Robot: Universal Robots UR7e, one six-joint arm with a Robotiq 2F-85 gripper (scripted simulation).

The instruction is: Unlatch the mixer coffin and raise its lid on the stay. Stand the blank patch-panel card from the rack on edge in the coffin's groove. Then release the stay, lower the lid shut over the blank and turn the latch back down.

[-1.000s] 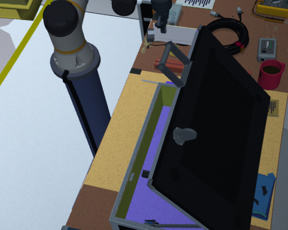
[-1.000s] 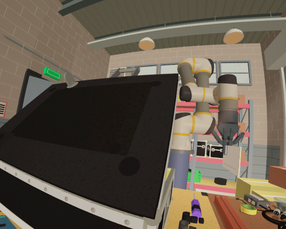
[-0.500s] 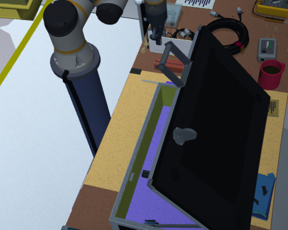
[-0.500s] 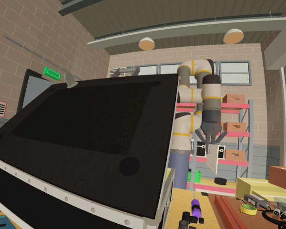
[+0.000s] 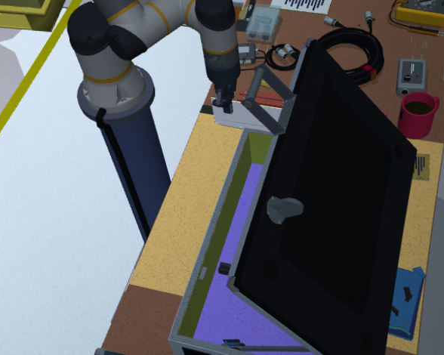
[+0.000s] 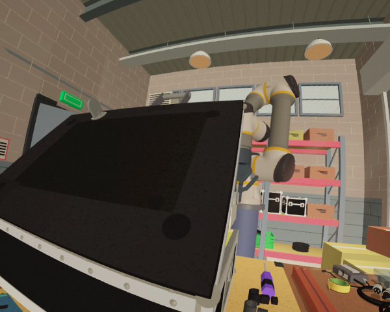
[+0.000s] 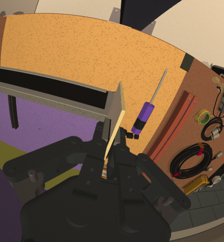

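The blank patch-panel card (image 5: 242,117) is a thin pale plate held on edge in the air, and in the wrist camera my gripper's (image 7: 111,140) fingers are pinched on its lower edge (image 7: 115,118). It hangs just past the far end of the mixer coffin (image 5: 230,244), whose purple-lined inside lies open. The black lid (image 5: 329,191) stands raised, with the grey latch (image 5: 284,209) on its face and the handle (image 5: 266,100) at its far end. In the second side camera the lid (image 6: 121,188) hides my gripper.
The red rack (image 5: 266,97) lies behind the card on the bench. A purple screwdriver (image 7: 144,116) rests on the yellow mat (image 5: 184,206) near the coffin's end. Coiled black cable (image 5: 361,57), a red mug (image 5: 419,113) and a yellow meter (image 5: 424,11) sit further right.
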